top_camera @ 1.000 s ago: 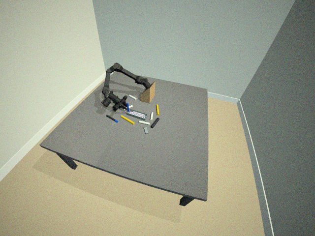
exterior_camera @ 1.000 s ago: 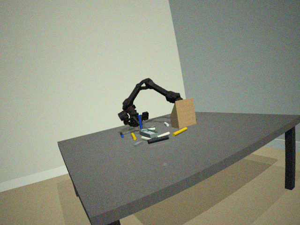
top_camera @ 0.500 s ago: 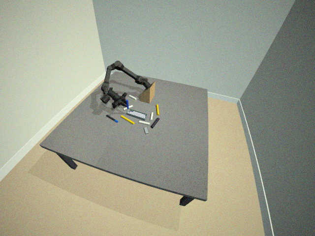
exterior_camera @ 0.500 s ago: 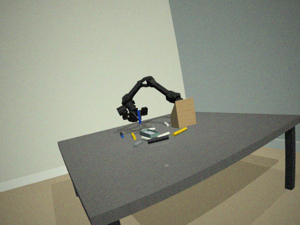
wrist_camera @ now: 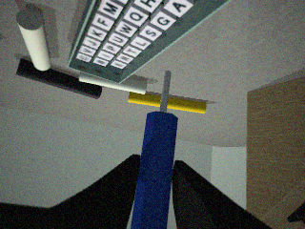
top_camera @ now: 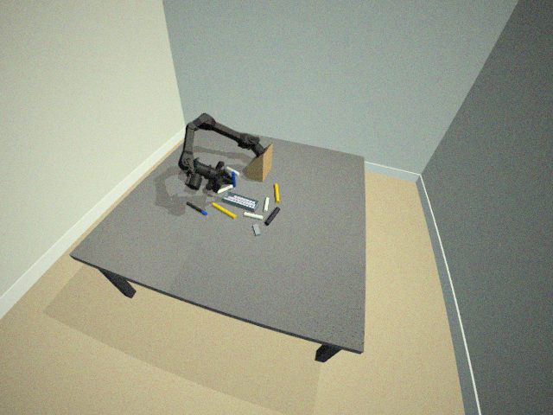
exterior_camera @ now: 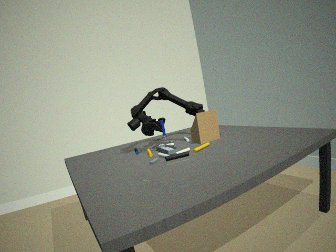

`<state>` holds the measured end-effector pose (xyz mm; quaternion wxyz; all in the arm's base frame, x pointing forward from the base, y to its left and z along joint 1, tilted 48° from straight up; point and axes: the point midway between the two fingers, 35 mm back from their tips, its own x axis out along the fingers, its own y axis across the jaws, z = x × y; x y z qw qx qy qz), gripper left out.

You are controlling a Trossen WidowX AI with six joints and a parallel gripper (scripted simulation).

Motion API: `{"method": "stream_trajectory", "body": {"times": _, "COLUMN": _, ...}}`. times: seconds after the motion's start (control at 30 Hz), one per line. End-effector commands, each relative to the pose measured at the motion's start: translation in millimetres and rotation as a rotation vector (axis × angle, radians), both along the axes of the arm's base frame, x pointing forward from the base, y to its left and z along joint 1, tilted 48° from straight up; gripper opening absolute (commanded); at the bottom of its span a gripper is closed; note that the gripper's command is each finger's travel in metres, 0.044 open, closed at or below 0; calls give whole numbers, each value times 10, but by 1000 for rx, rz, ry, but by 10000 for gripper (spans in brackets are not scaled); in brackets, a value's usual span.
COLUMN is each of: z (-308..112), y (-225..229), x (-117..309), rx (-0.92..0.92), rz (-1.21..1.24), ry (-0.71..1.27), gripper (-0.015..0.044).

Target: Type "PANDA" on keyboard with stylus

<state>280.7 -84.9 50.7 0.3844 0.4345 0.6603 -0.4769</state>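
My gripper [top_camera: 232, 178] [exterior_camera: 162, 122] [wrist_camera: 155, 165] is shut on the blue stylus [top_camera: 233, 180] [exterior_camera: 163, 128] [wrist_camera: 159, 131], whose thin grey tip points down, slightly tilted. The keyboard [top_camera: 241, 201] [exterior_camera: 166, 148] [wrist_camera: 134, 34] is a shallow grey-green tray with white lettered keys, lying on the desk. The stylus is raised above the desk. In the wrist view its tip shows off the keyboard's long edge, to the side of the row ending in A, and touches no key. The wrist view cuts off part of the keyboard.
A wooden wedge block [top_camera: 263, 166] [exterior_camera: 207, 126] [wrist_camera: 276, 143] stands beside the arm. Yellow sticks [top_camera: 224, 210] [top_camera: 276, 193], white sticks [top_camera: 253, 215] [top_camera: 266, 204], a black stick [top_camera: 272, 216], a black-and-blue marker [top_camera: 196, 207] and a small grey block [top_camera: 256, 230] lie around the keyboard.
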Motion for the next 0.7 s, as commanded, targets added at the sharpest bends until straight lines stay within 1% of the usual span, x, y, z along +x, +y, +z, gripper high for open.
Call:
{"method": "stream_trajectory", "body": {"times": 0.0, "z": 8, "y": 46, "x": -2, "rx": 1, "rz": 53, "ry": 41, "gripper": 0}}
{"method": "stream_trajectory", "body": {"times": 0.33, "z": 8, "y": 46, "x": -2, "rx": 1, "rz": 53, "ry": 41, "gripper": 0}}
{"method": "stream_trajectory", "body": {"times": 0.67, "z": -131, "y": -112, "x": -15, "rx": 0, "rz": 53, "ry": 42, "gripper": 0}}
